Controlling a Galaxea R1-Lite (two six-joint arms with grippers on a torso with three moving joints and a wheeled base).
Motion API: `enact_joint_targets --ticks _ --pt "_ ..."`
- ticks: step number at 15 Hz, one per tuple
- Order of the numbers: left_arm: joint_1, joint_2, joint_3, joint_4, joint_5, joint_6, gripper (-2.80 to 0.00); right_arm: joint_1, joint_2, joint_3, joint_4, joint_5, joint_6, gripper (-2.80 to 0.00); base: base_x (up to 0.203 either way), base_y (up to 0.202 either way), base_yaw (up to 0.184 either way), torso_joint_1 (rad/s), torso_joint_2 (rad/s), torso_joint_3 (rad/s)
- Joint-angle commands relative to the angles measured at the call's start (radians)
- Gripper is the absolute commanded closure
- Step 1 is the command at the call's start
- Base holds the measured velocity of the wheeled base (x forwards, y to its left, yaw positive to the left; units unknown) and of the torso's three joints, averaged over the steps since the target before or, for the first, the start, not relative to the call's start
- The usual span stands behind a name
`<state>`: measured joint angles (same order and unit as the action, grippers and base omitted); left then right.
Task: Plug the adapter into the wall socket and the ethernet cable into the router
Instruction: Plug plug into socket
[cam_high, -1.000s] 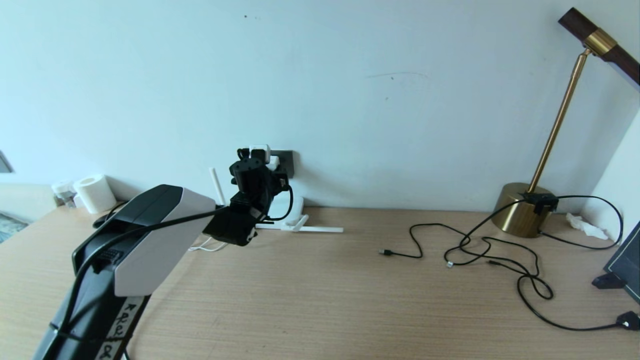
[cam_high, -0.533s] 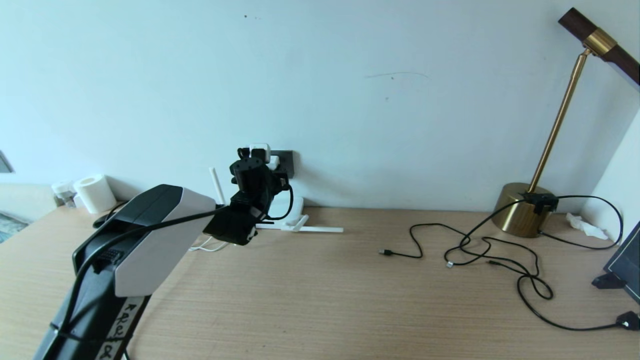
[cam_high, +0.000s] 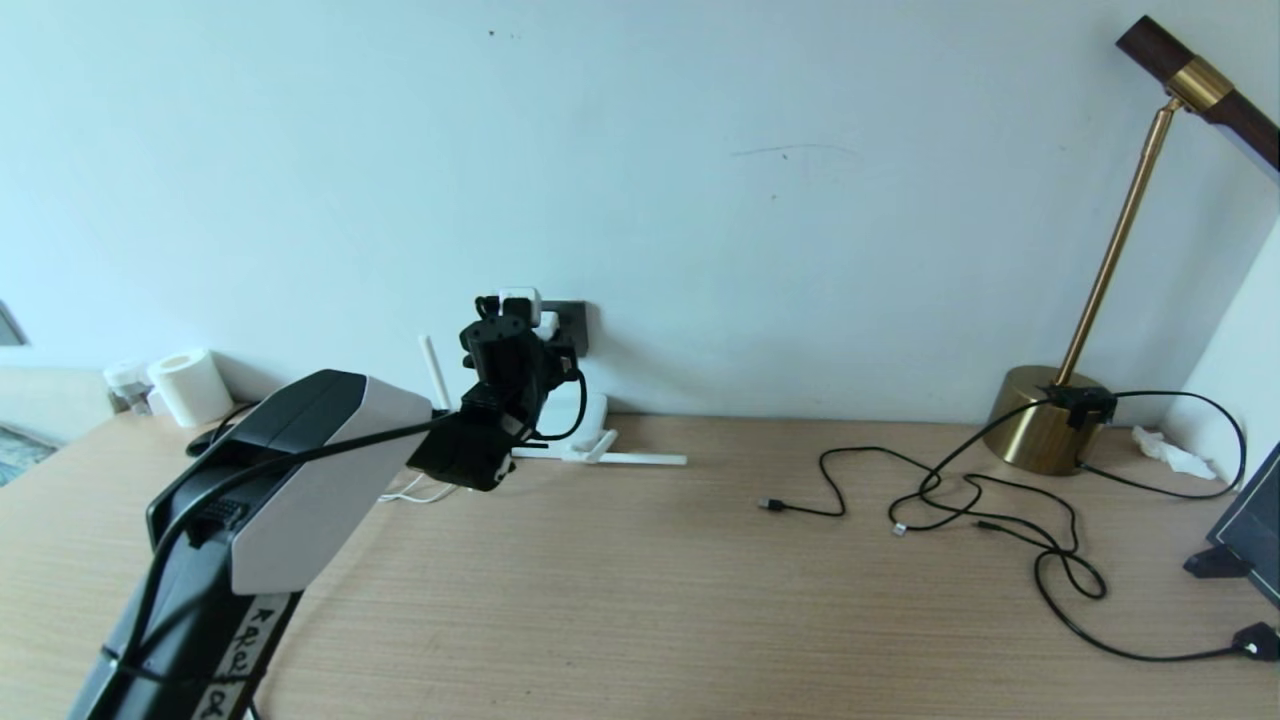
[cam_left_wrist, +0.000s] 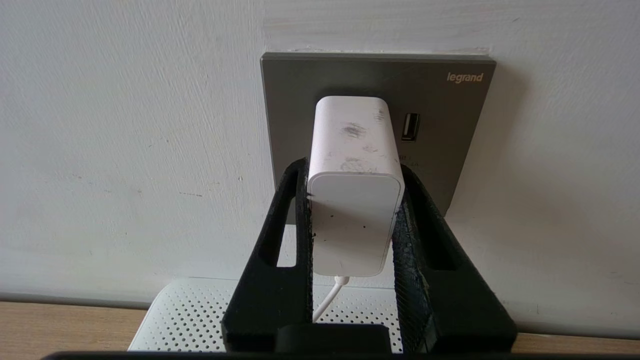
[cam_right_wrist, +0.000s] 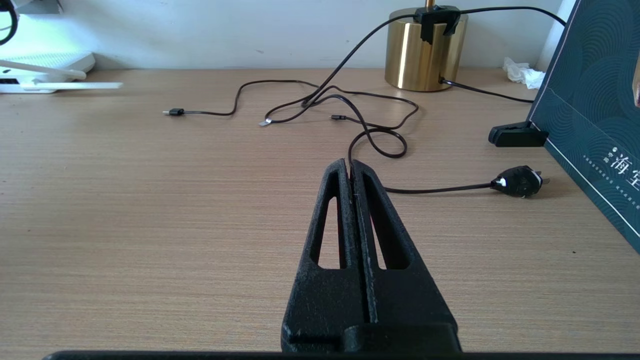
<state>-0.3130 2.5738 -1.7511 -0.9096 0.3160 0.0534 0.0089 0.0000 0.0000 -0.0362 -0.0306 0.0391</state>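
Adapter (cam_left_wrist: 355, 200): white, with grey smudges and small dark specks. Wall socket (cam_left_wrist: 440, 130): dark grey plate, pale lettering. Router (cam_left_wrist: 175, 320): white, with a dotted grid of perforations. Left gripper (cam_left_wrist: 352, 195) and right gripper (cam_right_wrist: 350, 167): black. Desk (cam_high: 640, 600): light wood grain. Lamp base (cam_right_wrist: 425, 55): brass gold. Box (cam_right_wrist: 590, 115): dark teal, fine wave pattern.

Counts: one adapter (cam_left_wrist: 355, 190), one wall socket (cam_left_wrist: 450, 115) with one USB port (cam_left_wrist: 410, 127), one router (cam_left_wrist: 200, 320). Router antennas visible: three at most, count unsure. One brass lamp (cam_high: 1045, 430), one tissue roll (cam_high: 190, 385), one black power plug (cam_right_wrist: 520, 181). Thin black cables (cam_right_wrist: 370, 130) tangled, three loose ends visible.
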Motion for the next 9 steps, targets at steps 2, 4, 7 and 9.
enact_joint_targets --ticks 2,4,7,9 --pt "0.0 0.005 -0.004 0.002 0.002 0.0 0.0 0.0 0.0 0.011 -0.001 0.0 0.001 0.0 0.0 0.0 0.0 0.0 0.0 0.0" --pt "0.0 0.009 -0.005 0.005 0.002 0.0 0.0 0.0 0.0 0.011 -0.001 0.0 0.001 0.0 0.0 0.0 0.0 0.0 0.0 0.0" --pt "-0.001 0.011 -0.005 0.001 0.008 -0.003 0.0 0.0 0.0 0.011 -0.001 0.0 0.001 0.0 0.0 0.0 0.0 0.0 0.0 0.0" --pt "-0.003 0.009 -0.005 0.001 0.009 -0.003 0.0 0.0 0.0 0.011 -0.001 0.0 0.001 0.0 0.0 0.0 0.0 0.0 0.0 0.0"
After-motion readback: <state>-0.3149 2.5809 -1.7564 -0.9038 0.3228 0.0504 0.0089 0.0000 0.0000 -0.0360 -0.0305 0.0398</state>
